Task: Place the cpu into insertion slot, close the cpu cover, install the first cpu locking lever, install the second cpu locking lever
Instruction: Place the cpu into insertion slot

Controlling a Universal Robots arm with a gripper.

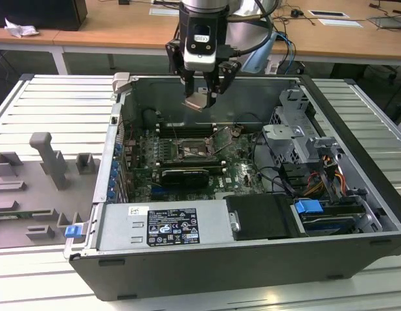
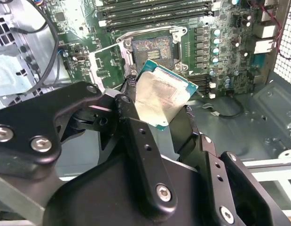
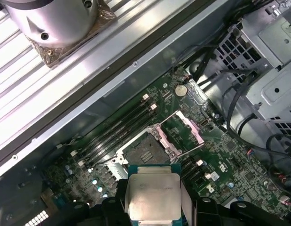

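The cpu (image 1: 196,102) is pinched at its edges by the gripper (image 1: 203,96) and held in the air above the motherboard (image 1: 242,170) inside the open computer case (image 1: 355,129). In the second wrist view the black fingers (image 2: 136,136) are seen pressed against opposite sides of the chip (image 2: 161,96), which is tilted with its pale metal top facing the camera. It is not seated. The insertion slot (image 3: 143,153) is seen bare and uncovered just beyond the held cpu (image 3: 152,197) in the first wrist view. The cpu cover (image 3: 190,128) is swung up and open beside the slot. Memory slots (image 3: 117,129) are seen on the slot's other side, and a coin cell (image 3: 181,90) beyond the cover. In the exterior view a power supply (image 1: 164,223) is seen along the case's near edge, and a grey fixture tray (image 1: 38,188) on the table at the exterior view's left.
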